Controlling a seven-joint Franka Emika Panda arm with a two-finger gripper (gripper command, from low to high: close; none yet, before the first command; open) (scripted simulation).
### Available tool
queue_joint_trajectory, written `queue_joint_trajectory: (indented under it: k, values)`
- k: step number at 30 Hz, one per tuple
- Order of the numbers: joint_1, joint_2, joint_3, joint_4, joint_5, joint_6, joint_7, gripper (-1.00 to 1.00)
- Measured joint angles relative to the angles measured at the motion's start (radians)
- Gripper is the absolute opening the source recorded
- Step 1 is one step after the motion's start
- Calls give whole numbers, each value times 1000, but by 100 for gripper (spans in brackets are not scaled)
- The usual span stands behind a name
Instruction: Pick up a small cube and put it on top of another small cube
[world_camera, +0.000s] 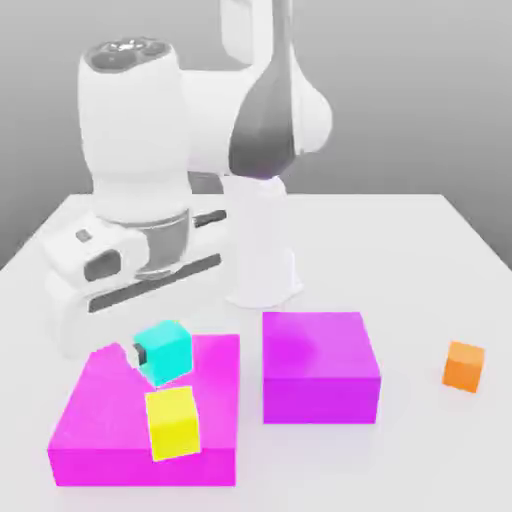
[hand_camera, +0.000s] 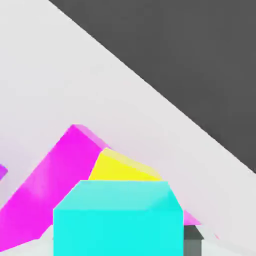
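The small cube (world_camera: 166, 350), cyan, sits tilted between the fingers of my gripper (world_camera: 158, 355), which is shut on it over the far part of a flat magenta block (world_camera: 100, 420). One fingertip (world_camera: 137, 352) shows at the cube's side toward the exterior view's left. A yellow cube (world_camera: 173, 423) of about the same size rests on that magenta block, just in front of the cyan one. In the hand view the cyan cube (hand_camera: 117, 222) is close up, a dark finger (hand_camera: 192, 240) sits beside it, and the yellow cube (hand_camera: 125, 169) lies beyond it on the magenta block (hand_camera: 50, 177).
A taller magenta block (world_camera: 320, 365) stands to the exterior view's right of the flat one. A small orange cube (world_camera: 464, 365) lies alone further right on the white table (world_camera: 420, 250). The arm's white base (world_camera: 262, 250) rises behind the blocks.
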Motion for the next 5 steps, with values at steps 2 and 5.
queue_joint_trajectory:
  k: [2, 5]
  values:
    - [-3, 58, 3, -14, 15, 72, -15, 100]
    - [-3, 58, 3, -14, 15, 72, -15, 100]
